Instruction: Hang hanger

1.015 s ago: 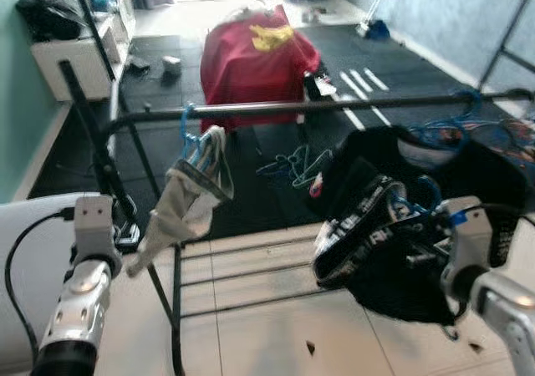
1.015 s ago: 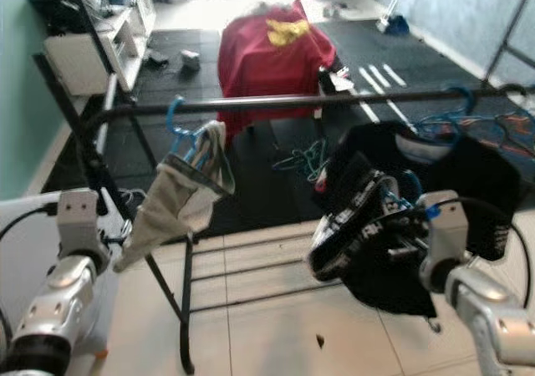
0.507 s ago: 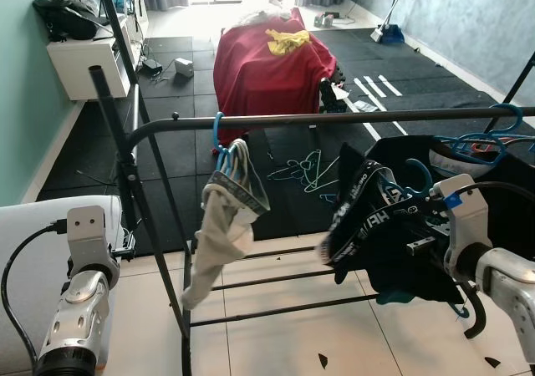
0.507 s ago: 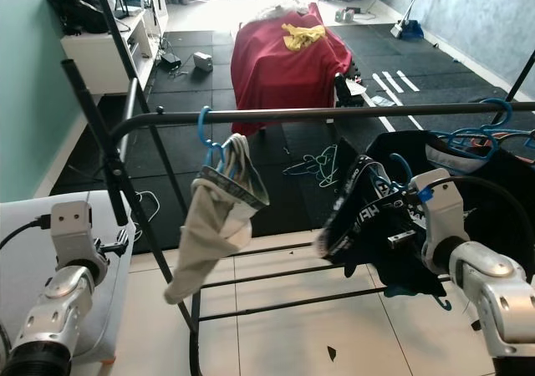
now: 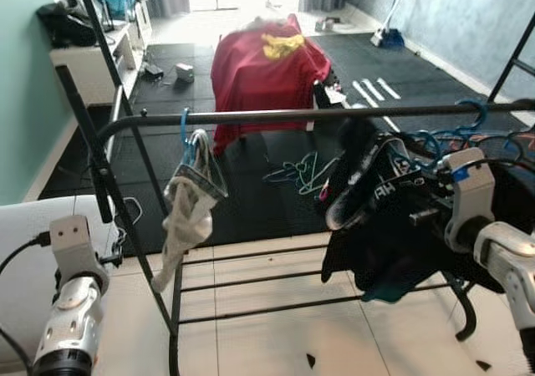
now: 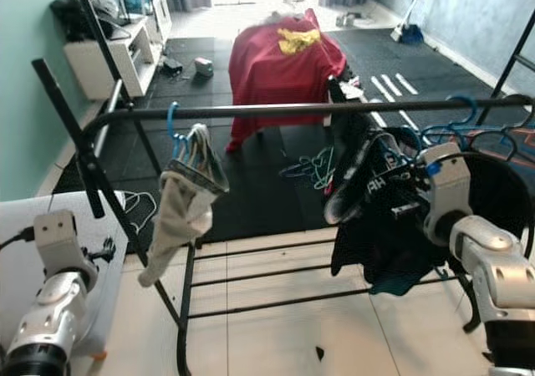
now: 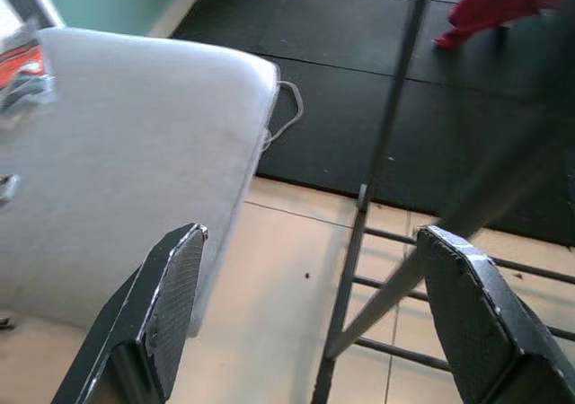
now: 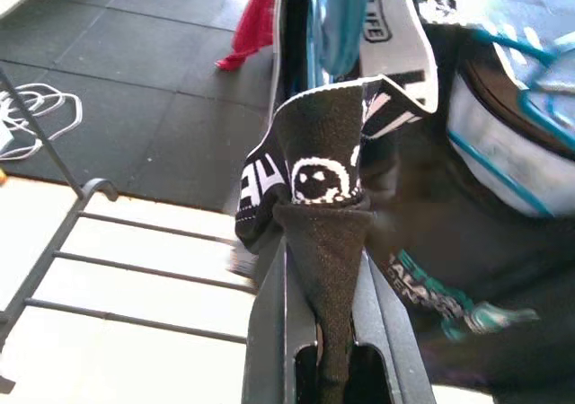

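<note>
My right gripper (image 5: 422, 215) is shut on a black garment with a white-lettered waistband (image 5: 368, 192) that hangs on a blue hanger (image 5: 415, 147). It holds them up against the black rail (image 5: 276, 116) of the clothes rack, at the rail's right part. The right wrist view looks along the fingers (image 8: 269, 314) pinching the black fabric (image 8: 319, 188), with the blue hanger (image 8: 337, 18) above. I cannot tell whether its hook is over the rail. A grey garment (image 5: 188, 205) hangs on another blue hanger (image 5: 185, 134) further left. My left gripper (image 7: 323, 332) is open and idle, low beside a white cushion (image 7: 117, 153).
More blue hangers with dark clothes (image 5: 481, 134) crowd the rail's right end. The rack's lower bars (image 5: 276, 288) cross the tiled floor in front of me. Behind it are loose hangers on the black mat (image 5: 294, 171), a red-covered object (image 5: 263, 58) and a white shelf (image 5: 92, 54).
My right gripper has lifted the black garment and its hanger from below the rail up to rail height. The camera has shifted. The left arm stays low.
</note>
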Motion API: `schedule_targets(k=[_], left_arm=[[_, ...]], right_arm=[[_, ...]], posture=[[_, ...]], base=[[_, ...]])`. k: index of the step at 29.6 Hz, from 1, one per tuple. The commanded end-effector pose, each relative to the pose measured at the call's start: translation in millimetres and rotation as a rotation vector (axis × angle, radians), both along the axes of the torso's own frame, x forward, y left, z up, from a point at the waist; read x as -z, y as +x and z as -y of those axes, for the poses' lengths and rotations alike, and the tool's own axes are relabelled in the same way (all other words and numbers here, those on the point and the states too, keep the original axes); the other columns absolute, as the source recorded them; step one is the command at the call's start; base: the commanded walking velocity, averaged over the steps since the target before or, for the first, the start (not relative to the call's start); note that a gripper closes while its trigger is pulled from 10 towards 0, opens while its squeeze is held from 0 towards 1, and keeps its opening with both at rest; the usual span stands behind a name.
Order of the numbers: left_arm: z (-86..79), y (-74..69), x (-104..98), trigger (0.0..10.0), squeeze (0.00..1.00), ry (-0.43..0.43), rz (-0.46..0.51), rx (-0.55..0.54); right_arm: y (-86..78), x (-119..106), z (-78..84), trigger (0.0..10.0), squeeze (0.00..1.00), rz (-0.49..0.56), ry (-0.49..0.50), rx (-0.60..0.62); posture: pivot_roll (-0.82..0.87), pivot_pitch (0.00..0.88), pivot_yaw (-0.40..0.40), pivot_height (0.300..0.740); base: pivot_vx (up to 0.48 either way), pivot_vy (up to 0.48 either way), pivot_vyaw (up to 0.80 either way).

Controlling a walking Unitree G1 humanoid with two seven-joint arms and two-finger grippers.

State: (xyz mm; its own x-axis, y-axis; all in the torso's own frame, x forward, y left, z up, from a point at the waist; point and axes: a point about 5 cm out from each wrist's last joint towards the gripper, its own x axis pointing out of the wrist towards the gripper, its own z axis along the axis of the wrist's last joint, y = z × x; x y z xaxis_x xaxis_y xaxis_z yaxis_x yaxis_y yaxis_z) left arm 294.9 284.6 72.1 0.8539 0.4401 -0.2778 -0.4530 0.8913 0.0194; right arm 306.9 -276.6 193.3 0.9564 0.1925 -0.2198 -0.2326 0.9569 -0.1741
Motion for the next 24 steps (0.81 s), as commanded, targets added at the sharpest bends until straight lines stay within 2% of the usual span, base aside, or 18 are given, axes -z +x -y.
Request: schedule_targets(k=[1,4,6,7,9,12,16,19,24], left_arm=[[-13.3,-3.7,-6.1,10.0,0.00,0.032,0.016,-0.027],[-11.9,-1.8,-10.1,10.0,0.00,0.038,0.038,-0.015],[-2.2,4.8,-20.6,10.0,0.00,0.056,0.099,0.040],[-2.2,4.8,-20.6,10.0,0.00,0.056,0.099,0.040],[13.4,12.4,-34.4,10.0,0.00,0.089,0.167,0.114],[26.6,17.4,-46.3,10.0,0.00,0.108,0.222,0.171],[28.6,18.2,-48.1,10.0,0.00,0.114,0.227,0.182],[29.8,18.7,-54.0,10.0,0.00,0.139,0.244,0.202],[28.3,17.5,-54.9,10.0,0.00,0.139,0.246,0.205]], right_arm=[[4.9,-5.0,-5.0,10.0,0.00,0.026,0.013,-0.022],[5.7,-3.8,-4.4,10.0,0.00,0.014,0.012,-0.025],[8.2,-1.9,-1.4,10.0,0.00,-0.002,0.004,-0.023],[8.2,-1.9,-1.4,10.0,0.00,-0.002,0.004,-0.023],[13.2,-4.9,2.8,10.0,0.00,0.012,-0.003,-0.008],[20.7,-9.2,9.4,10.0,0.00,0.036,-0.022,0.033],[22.7,-10.0,11.2,10.0,0.00,0.038,-0.028,0.045],[34.5,-20.6,19.9,10.0,0.00,0.071,-0.042,0.104],[40.0,-25.8,24.0,10.0,0.00,0.075,-0.043,0.140]], posture=[[-0.07,0.087,-0.012,0.740],[-0.07,0.090,-0.012,0.740],[-0.07,0.092,-0.013,0.740],[-0.07,0.092,-0.013,0.740],[-0.06,0.094,-0.014,0.740],[-0.06,0.097,-0.014,0.740],[-0.06,0.098,-0.013,0.740],[-0.05,0.103,-0.013,0.740],[-0.04,0.105,-0.013,0.740]], base=[[0.000,0.000,0.75],[0.000,0.000,0.75],[0.000,0.000,0.76],[0.000,0.000,0.76],[0.000,0.000,0.75],[0.000,0.000,0.25],[0.000,0.000,0.00],[0.000,0.000,0.00],[0.000,0.000,0.00]])
